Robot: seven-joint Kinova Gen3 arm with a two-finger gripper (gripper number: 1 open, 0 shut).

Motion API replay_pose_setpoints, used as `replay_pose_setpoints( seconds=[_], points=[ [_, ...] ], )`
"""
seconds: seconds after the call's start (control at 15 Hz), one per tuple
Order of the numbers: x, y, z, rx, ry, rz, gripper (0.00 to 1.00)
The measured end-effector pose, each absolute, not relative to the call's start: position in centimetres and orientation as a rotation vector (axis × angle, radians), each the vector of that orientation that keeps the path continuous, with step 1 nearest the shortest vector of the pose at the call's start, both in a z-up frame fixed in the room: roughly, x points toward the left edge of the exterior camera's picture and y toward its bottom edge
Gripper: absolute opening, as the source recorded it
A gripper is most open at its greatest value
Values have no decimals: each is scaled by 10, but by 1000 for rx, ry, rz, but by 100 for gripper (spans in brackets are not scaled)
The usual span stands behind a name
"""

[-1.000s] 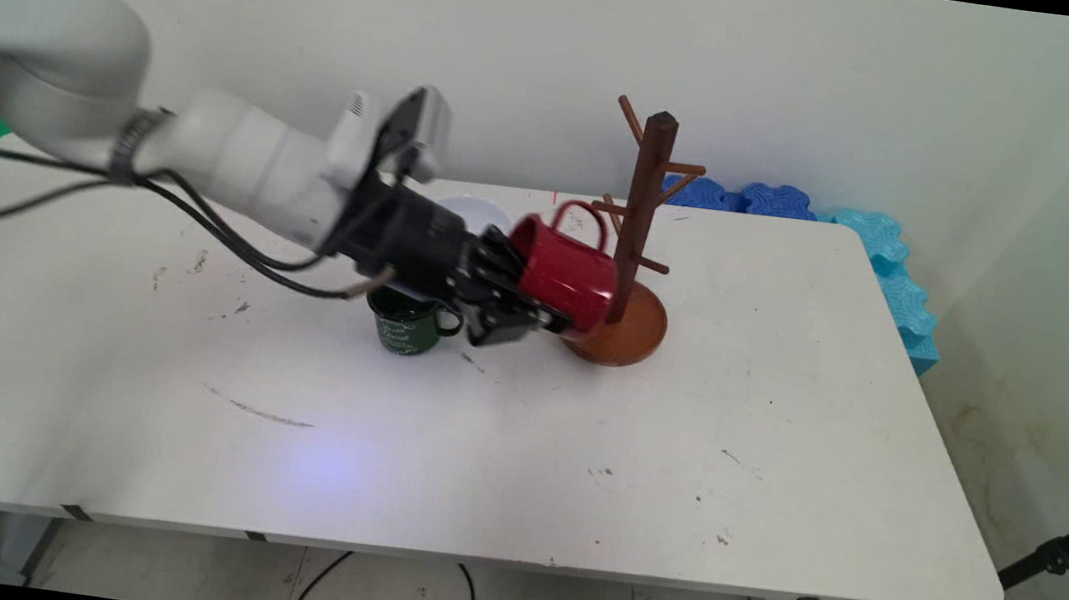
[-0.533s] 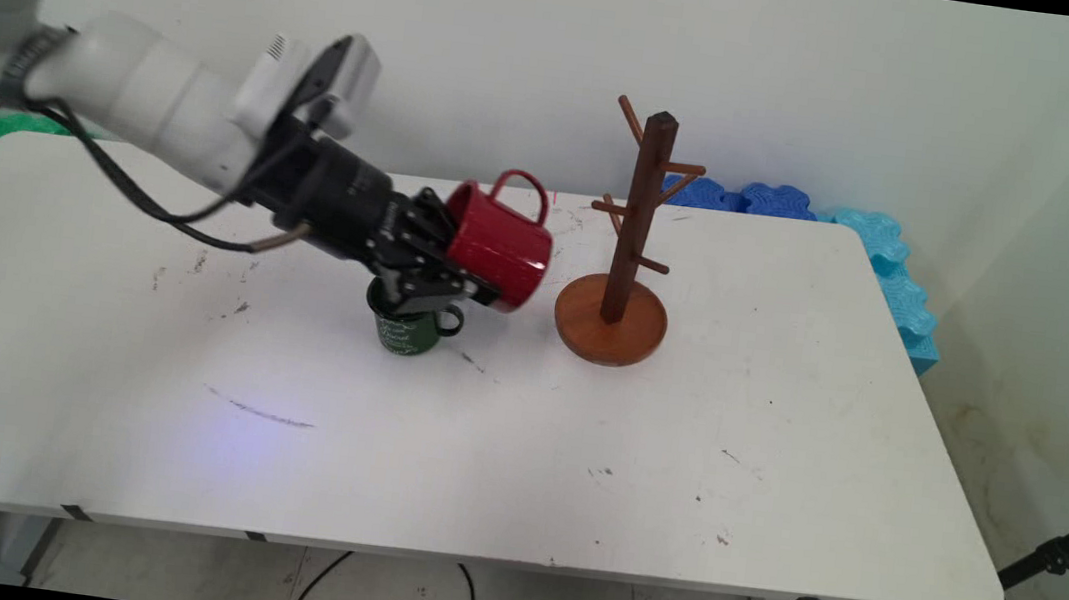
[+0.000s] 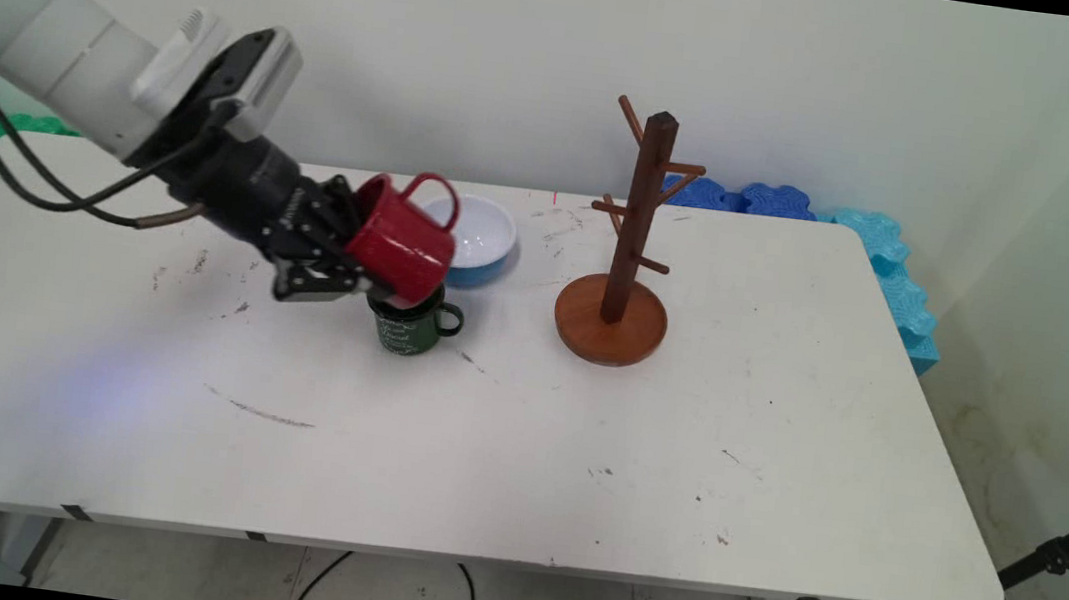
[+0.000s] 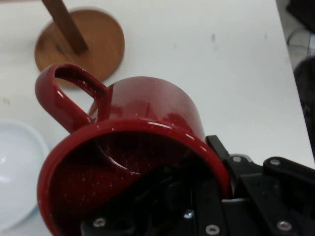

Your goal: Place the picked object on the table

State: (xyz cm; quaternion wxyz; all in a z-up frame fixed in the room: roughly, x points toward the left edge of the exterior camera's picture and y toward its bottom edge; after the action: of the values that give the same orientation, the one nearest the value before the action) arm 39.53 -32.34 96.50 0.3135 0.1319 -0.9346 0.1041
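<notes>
While the gripper (image 3: 352, 271) clamps the rim of the tilted red mug (image 3: 400, 239) left of frame centre, that mug partly hides the green mug (image 3: 411, 323) below and the white bowl (image 3: 480, 229) behind, mug tree (image 3: 630, 240) standing apart at right.

The red mug (image 3: 403, 240) clamped in the gripper (image 3: 337, 263) has a glossy, smooth glazed finish; the gripper itself is matt black. Just below it, the dark green mug (image 3: 411, 322) looks enamelled and shiny. Beyond them, the bowl (image 3: 482, 234) is smooth and glossy; the mug tree (image 3: 629, 240) is polished brown wood; the table (image 3: 576, 466) is matt, scuffed white
</notes>
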Motion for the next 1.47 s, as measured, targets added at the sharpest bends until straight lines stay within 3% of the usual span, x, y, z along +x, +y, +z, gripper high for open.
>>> replay_pose_setpoints(
  seconds=[0.53, 1.47],
  points=[
    [413, -309, 969, 237, -2686, 236, 0],
    [391, -312, 904, -111, -2874, 243, 0]
  ],
)
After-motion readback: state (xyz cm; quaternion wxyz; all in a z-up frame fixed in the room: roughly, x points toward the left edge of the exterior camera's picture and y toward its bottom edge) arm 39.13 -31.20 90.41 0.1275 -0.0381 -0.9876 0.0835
